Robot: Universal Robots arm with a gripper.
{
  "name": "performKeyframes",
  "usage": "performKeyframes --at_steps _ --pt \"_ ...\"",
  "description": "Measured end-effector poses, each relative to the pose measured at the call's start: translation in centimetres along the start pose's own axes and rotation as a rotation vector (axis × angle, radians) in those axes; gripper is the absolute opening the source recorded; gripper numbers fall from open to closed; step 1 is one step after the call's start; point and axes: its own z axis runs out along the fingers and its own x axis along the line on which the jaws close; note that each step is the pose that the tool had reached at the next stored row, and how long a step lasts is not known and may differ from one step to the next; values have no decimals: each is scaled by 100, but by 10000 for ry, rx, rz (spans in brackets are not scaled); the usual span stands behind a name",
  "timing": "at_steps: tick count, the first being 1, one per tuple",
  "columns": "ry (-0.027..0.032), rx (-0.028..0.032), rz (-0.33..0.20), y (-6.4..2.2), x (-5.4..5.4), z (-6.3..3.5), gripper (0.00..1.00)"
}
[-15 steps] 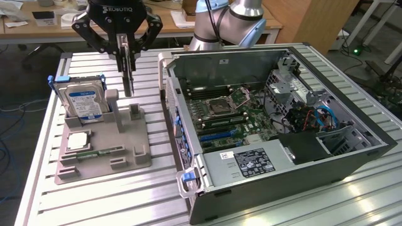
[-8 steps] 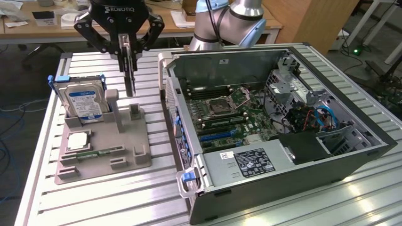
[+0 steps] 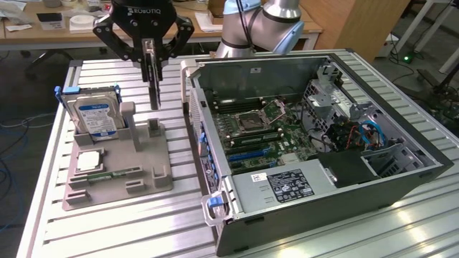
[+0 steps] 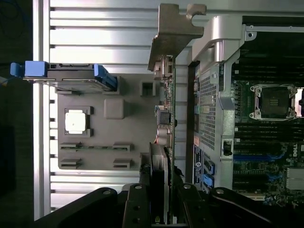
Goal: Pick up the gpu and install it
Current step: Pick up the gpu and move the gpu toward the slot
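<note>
At the exterior view's left, a slatted metal bench (image 3: 107, 226) (image 4: 104, 38) carries a grey holder (image 3: 143, 161) (image 4: 128, 99). At the holder's far left corner a drive (image 3: 93, 115) with a blue label stands upright in a blue-edged frame; from the wrist it is seen edge-on (image 4: 71, 78). Nearer the camera, a square silvery chip (image 3: 87, 160) (image 4: 77, 121) lies flat in its recess, with a narrow memory stick (image 3: 107, 174) (image 4: 95, 147) just beside it. Above the holder's right part hangs the black pincer (image 3: 150, 54) (image 4: 159, 180), partly closed and clamped on the top of the gpu (image 3: 152, 80) (image 4: 166, 114). The card hangs straight down, edge-on to both cameras. Its lower end appears just clear of the holder, between the drive and the case, with its metal bracket (image 4: 175, 28) at the end farthest from the fingers (image 4: 137, 204). Behind, the silver arm (image 3: 265, 21) rises over the case's back edge. To the exterior view's right, the open case (image 3: 401, 177) (image 4: 213, 38) lies on its side on the bench, just beside the holder. Inside it the board (image 3: 258, 140) (image 4: 266, 142) shows an empty processor socket (image 3: 251, 121) (image 4: 275, 102), dark slots and blue slots. A grey power unit (image 3: 283, 185) with a white label sits near the front, and blue cables (image 3: 373, 131) are at the far right.
</note>
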Motion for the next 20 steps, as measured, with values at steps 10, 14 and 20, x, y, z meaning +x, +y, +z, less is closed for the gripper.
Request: performKeyframes --at_steps 10,14,20 --pt "1 0 -1 -1 -34 10 27" --pt "0 0 0 -2 -44 14 27" --pt "0 0 1 -2 -55 17 27"
